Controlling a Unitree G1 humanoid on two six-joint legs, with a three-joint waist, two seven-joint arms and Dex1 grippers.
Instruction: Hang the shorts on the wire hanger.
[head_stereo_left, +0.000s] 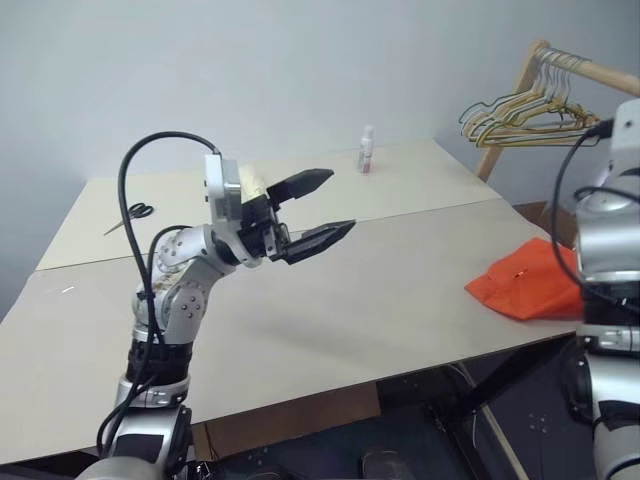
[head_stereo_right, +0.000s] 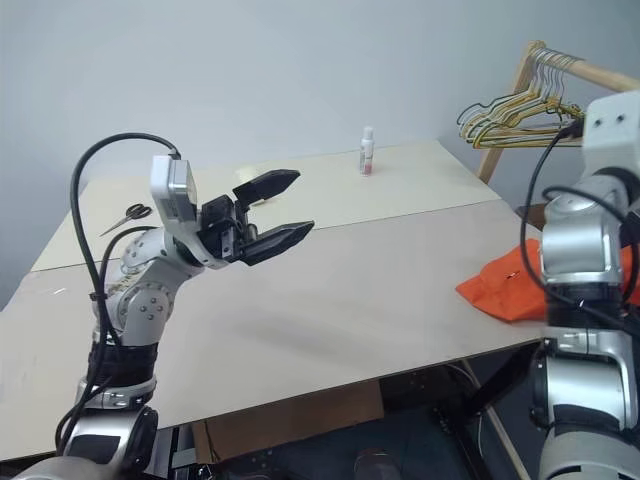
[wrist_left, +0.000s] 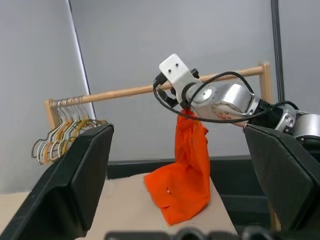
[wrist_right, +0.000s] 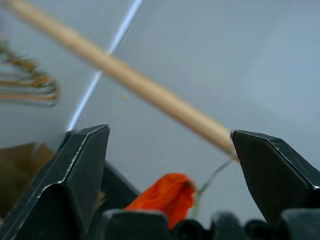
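One bright orange shorts (wrist_left: 185, 182), crumpled, partly lifted

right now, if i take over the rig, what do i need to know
Left gripper: open, empty, held above the table.
Right gripper: open, empty, up near the wooden rod.
Shorts: lower end on the table's right edge, upper end drawn up beside the right arm.
A thin wire runs from the fabric toward the rod, probably the hanger.
Done: cannot tell whether the shorts sit on the hanger.
Left: check that, and rehang if they do not.
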